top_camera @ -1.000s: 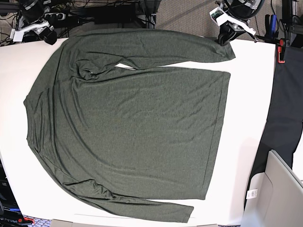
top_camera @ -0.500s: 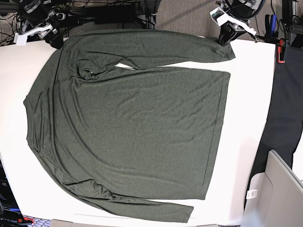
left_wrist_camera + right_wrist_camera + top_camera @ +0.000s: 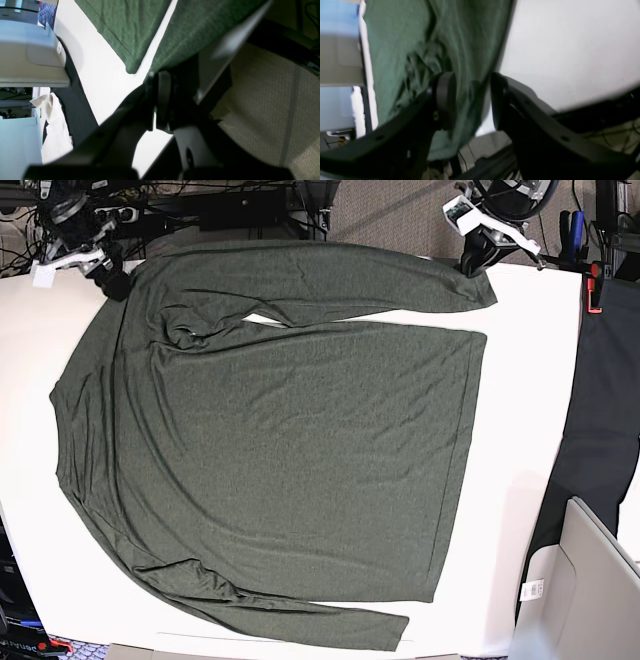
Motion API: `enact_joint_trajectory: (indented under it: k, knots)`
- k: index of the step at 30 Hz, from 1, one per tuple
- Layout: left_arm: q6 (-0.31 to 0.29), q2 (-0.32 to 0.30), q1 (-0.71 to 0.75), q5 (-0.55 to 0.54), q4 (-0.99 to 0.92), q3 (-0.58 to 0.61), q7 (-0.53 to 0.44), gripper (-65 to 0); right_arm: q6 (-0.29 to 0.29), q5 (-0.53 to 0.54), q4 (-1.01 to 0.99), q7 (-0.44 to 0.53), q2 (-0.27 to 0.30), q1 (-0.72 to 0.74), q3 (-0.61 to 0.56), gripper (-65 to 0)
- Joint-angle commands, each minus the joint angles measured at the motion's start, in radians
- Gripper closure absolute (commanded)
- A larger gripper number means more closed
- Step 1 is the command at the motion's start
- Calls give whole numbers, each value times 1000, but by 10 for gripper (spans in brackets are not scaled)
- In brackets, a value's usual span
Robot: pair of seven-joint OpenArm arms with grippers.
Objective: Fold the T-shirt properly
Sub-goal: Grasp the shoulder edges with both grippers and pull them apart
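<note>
Lying flat on the white table (image 3: 520, 510), the T-shirt (image 3: 290, 450) is spread back-or-front up (no print to tell which), its hem toward the base view's right and its shoulders toward the left. Long axis runs left to right across that view. One long sleeve (image 3: 330, 280) lies along the far table edge; the other runs along the near edge.

Left gripper (image 3: 475, 260) sits at the far sleeve's cuff, at the table's far right corner. Wrist view: fingers pressed together, with the cuff's green knit running right up to the pads; it looks pinched there, though the contact itself is dark and partly hidden.

Right gripper (image 3: 470, 100) is at the far shoulder, by the table's far left corner. Fingers stand apart, straddling the shirt's edge: one pad (image 3: 446, 96) over the cloth, the other finger over bare table. Not closed on anything yet.

Key relation: both arms line up along the same far sleeve, one at each end, with the shirt body lying toward the near side of both. Judged next step: the right fingers need to close on the shoulder edge before that sleeve can be folded inward.

Fabric: thin heathered olive knit, limp, small wrinkles bunched at the armpit (image 3: 185, 335). Likely to sag and slip if pinched shallowly.
</note>
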Motion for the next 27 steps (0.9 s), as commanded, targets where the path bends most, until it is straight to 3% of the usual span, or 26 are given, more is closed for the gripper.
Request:
enact_joint_trajectory:
  k: [1,6,12,19,23,27]
  knots:
    - [16,-9,11,-4,13,-4,-18,0,-16,-18,-9,-10,10,-1,6,-244]
    - [16,-9,11,-4,13,-4,-18,0,-16,-19,-43,-10,10,36,6,-230]
    - [16,-9,11,-2,13,-4,-18,0,-16,-38,-68,-14,10,78,0,-93]
    - [16,-9,11,-2,13,-4,-18,0,-8,-31,-49,-23,10,56,-3,-91]
    - [16,-9,13,-2,14,-4,-18,0,100,-31,-11,-56,10,26,4,-5]
    - [16,-9,34,-4,20,-11,-25,0,153,-31,37,-60,18,-37,29,-6]
